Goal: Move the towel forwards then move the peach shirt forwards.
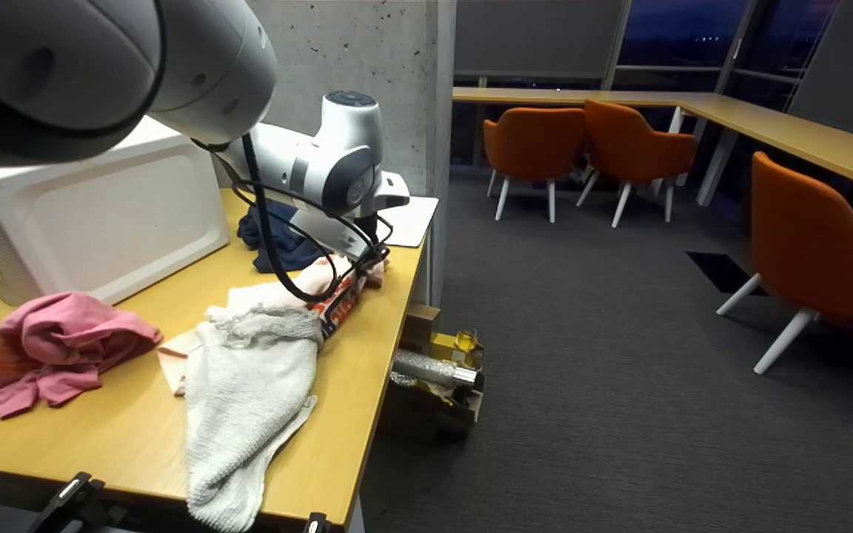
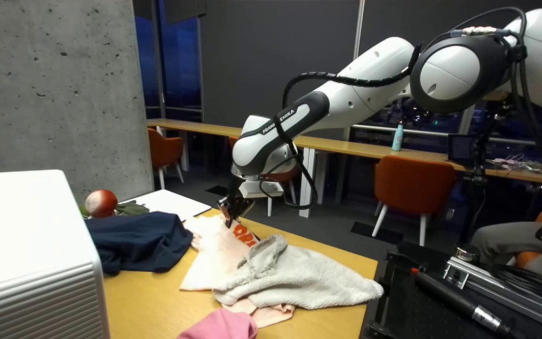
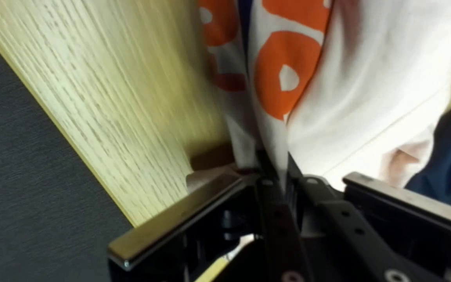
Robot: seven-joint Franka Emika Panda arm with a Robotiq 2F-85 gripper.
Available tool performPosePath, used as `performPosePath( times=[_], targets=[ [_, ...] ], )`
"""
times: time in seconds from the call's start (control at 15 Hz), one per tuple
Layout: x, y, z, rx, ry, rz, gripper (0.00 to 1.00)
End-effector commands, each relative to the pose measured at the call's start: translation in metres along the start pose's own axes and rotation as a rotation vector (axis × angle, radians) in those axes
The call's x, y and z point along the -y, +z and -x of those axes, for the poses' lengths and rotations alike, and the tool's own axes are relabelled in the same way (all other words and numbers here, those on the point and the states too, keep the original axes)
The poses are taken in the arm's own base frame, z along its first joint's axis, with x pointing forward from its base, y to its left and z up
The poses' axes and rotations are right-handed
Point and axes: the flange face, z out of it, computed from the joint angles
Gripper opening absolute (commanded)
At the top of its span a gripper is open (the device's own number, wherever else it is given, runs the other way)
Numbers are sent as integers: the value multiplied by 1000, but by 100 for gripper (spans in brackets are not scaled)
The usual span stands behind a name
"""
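The grey-white towel (image 1: 252,392) lies bunched on the table in both exterior views (image 2: 304,273); in an exterior view its end hangs over the table's near edge. The peach shirt (image 1: 267,296) lies partly under the towel, with a corner showing on its far side; it is also in an exterior view (image 2: 219,254) and the wrist view (image 3: 370,90). It has orange and dark blue print. My gripper (image 3: 282,168) is shut on a fold of the shirt, low over the table near its edge. In the exterior views the gripper (image 2: 233,214) is at the shirt's far end.
A pink cloth (image 1: 64,340) and a navy cloth (image 2: 144,240) lie beside the shirt and towel. A large white box (image 1: 123,215) stands behind them. A white board (image 2: 167,203) and a red round object (image 2: 101,203) are at the far end. The table edge (image 1: 389,370) is close.
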Motion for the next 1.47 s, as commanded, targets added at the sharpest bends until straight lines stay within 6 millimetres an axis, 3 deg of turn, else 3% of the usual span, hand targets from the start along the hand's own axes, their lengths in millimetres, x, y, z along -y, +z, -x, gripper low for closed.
performPosePath(
  times=[0.0,0.33,0.6,1.0,1.13,1.4],
  targets=[
    [32,-30,-21,-19,-28,-24,0],
    [90,-99,-35,-88,-94,-80,1],
    [135,-156,-27,-135,-151,-147,1],
    [175,-256,13,-193,-210,-174,1],
    [183,-290,30,-214,-230,-176,1],
    [189,-337,64,-235,-257,-183,1]
  ],
)
